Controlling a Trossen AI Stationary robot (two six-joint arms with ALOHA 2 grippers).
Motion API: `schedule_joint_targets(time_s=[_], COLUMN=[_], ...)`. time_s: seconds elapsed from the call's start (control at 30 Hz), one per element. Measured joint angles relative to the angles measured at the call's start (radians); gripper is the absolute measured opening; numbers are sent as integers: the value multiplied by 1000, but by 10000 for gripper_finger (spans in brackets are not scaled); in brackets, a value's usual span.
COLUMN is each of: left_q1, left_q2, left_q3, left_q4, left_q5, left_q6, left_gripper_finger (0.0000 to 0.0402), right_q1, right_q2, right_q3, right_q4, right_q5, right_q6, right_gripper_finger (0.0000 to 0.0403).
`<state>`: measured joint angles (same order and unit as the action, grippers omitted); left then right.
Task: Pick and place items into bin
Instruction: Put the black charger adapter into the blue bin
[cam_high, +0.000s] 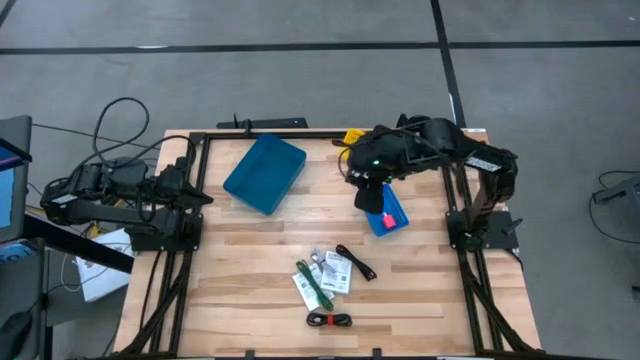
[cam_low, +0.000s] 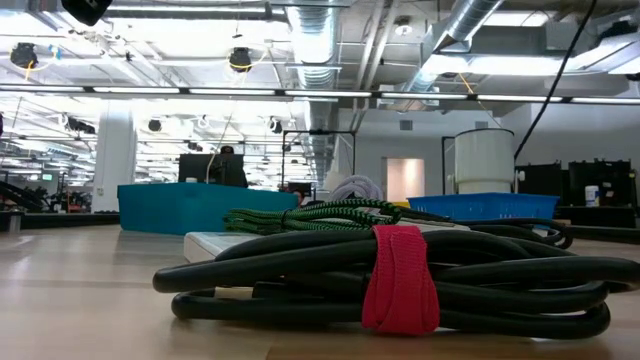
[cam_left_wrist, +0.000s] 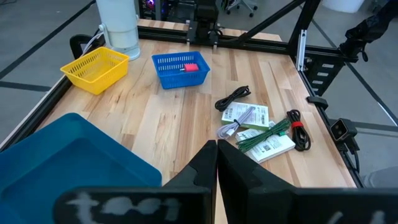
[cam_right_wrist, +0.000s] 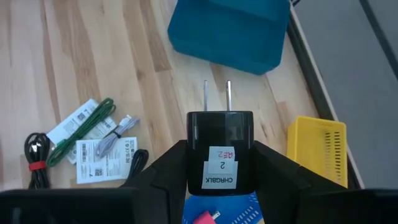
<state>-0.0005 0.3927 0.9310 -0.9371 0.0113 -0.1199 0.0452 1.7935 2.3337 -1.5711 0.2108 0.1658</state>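
My right gripper (cam_right_wrist: 220, 163) is shut on a black charger plug (cam_right_wrist: 220, 130) with a white label, held in the air over the small blue basket (cam_high: 392, 217). A red-pink piece (cam_left_wrist: 189, 67) lies in that basket. White printed cards (cam_high: 335, 275), a green strip (cam_high: 312, 285) and black cords (cam_high: 355, 262) lie on the wooden table near its front edge. One coiled cord with a red strap (cam_low: 400, 278) lies nearest that edge. The teal bin (cam_high: 265, 172) stands at the far left-centre. My left gripper (cam_left_wrist: 216, 163) waits shut at the table's left side. My right gripper pinches the plug's black body by its two side faces (cam_right_wrist: 191, 146) between the two fingers (cam_right_wrist: 165, 168). The fingers slant down from the table's right side. The two metal prongs (cam_right_wrist: 216, 94) point forward, away from the gripper. The plug hangs clear of basket and table.
A yellow basket (cam_right_wrist: 317, 149) stands at the far edge beside the blue one, next to a white cylinder (cam_left_wrist: 118, 25). A black frame (cam_high: 470, 215) runs around the table. Bare wood lies between the teal bin and the items at the front.
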Motion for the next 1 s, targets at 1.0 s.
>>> schedule_joint_targets(time_s=[1.0], left_q1=[0], left_q2=[0], left_q3=[0], left_q4=[0], left_q5=[0], left_q6=[0], left_gripper_finger=[0], right_q1=[-43], right_q2=[-306], right_q3=[-184], right_q4=[0], right_q5=[-5], right_q6=[-131], right_gripper_finger=[136])
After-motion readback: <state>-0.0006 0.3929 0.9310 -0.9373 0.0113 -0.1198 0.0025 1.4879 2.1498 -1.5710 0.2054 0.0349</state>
